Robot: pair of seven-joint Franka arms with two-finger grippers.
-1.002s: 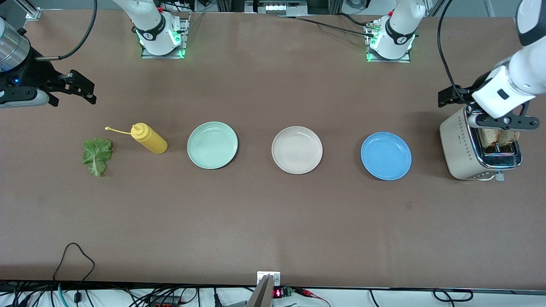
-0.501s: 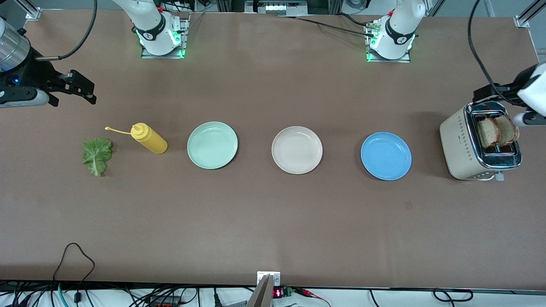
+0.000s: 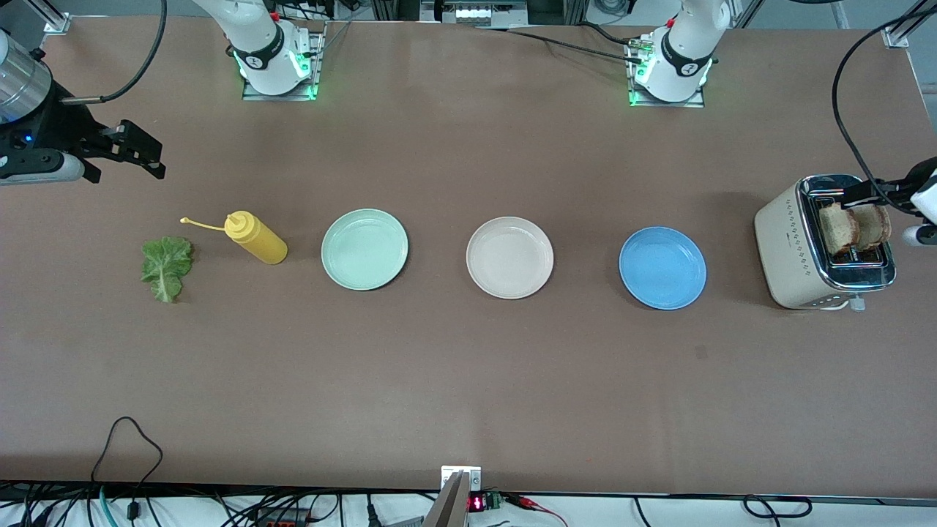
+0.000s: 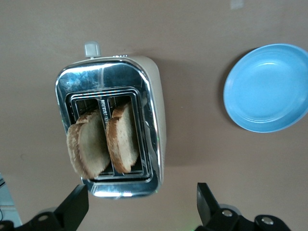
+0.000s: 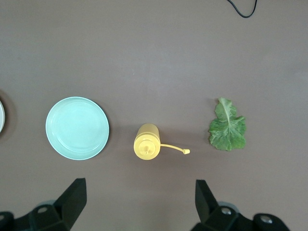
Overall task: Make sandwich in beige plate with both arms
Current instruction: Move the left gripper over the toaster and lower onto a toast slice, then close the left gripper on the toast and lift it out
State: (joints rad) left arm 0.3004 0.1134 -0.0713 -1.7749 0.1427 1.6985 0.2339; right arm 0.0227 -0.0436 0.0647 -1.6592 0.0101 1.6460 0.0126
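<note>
Two brown bread slices stand upright in the slots of a beige and chrome toaster at the left arm's end of the table. In the left wrist view the slices lean side by side. My left gripper hangs open over the toaster's end and holds nothing. The beige plate sits bare in the middle of the row of plates. A green lettuce leaf lies flat at the right arm's end. My right gripper waits open and empty over bare table there.
A yellow squeeze bottle stands upright between the lettuce and a mint-green plate. A blue plate lies between the beige plate and the toaster. Cables hang at the table's front edge.
The left arm has drawn back off the toaster toward the table's end, uncovering the two slices. The right arm has not moved.
</note>
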